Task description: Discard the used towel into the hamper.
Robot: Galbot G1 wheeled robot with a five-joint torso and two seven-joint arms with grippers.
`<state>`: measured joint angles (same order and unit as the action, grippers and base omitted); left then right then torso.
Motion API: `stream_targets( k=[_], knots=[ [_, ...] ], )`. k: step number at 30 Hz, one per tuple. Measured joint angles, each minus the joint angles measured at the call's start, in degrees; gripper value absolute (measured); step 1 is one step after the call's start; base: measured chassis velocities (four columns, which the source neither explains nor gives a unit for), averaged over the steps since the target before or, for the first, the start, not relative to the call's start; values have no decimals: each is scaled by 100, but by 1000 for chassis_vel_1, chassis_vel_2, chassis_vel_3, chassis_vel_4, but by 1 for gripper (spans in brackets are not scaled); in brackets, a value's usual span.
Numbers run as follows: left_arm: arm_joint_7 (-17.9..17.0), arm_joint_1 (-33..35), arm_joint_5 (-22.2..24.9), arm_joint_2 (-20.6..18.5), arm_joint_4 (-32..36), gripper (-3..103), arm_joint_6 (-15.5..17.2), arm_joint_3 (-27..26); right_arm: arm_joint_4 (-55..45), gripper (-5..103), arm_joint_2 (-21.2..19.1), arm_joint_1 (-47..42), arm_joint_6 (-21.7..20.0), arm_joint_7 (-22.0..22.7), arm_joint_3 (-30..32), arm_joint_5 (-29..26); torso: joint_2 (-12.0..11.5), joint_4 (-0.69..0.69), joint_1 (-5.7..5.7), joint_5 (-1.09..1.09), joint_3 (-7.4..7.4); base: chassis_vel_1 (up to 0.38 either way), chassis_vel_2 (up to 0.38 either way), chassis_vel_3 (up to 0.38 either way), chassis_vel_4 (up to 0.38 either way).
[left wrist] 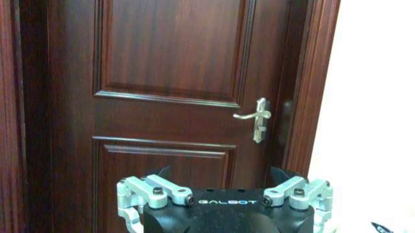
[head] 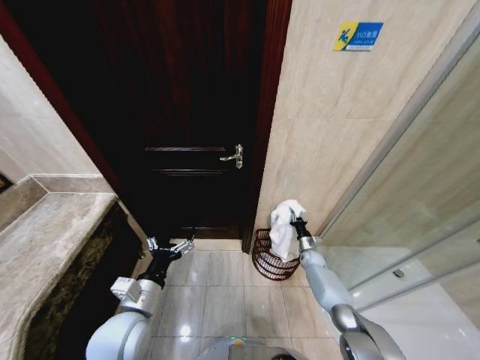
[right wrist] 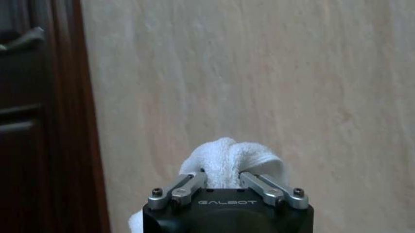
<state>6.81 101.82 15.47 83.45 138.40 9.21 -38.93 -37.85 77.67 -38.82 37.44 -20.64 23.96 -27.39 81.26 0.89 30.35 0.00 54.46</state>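
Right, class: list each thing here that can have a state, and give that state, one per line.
Door: closed.
Door handle: level, not pressed.
White towel: gripped, hanging over the hamper.
Hamper: upright on the floor.
Right gripper: shut on the towel.
Left gripper: open, empty, held low before the door.

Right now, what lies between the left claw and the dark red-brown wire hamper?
Bare glossy floor tile, seen in the head view, between the open left claw and the hamper.

"GALBOT" stood in pale letters on the left gripper (left wrist: 225,201) body. The right gripper (right wrist: 225,187) body bore the same. A blue-yellow wall sign (head: 358,35) was unreadable.
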Motion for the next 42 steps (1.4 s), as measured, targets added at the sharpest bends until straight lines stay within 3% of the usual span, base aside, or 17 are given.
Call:
stream_targets(
  k=[6,22,24,29,39,42],
  knots=[
    [0,0,0,0,0,100,0,0,-61,10,14,-55,-31,345,203,381,0,0,0,0,0,0,0,0,0],
    [0,1,0,0,0,100,0,0,-168,10,-9,-392,13,222,284,378,1,1,-1,1,-1,-43,49,52,-52],
    [0,-1,0,0,0,100,0,0,-146,10,29,-489,92,595,289,629,-1,-1,3,-2,1,-186,157,193,-182],
    [0,-1,0,0,0,100,0,0,-105,10,-25,-767,82,827,220,1009,-3,0,9,2,3,-159,184,165,-132],
    [0,1,0,0,0,100,0,0,112,10,-138,-878,-976,916,38,1020,1,0,-5,-1,-1,3,-3,-16,9],
    [0,1,0,0,0,100,0,0,112,10,-202,-866,-1754,887,12,1179,1,1,-4,2,-1,18,-15,-8,12]
  ],
)
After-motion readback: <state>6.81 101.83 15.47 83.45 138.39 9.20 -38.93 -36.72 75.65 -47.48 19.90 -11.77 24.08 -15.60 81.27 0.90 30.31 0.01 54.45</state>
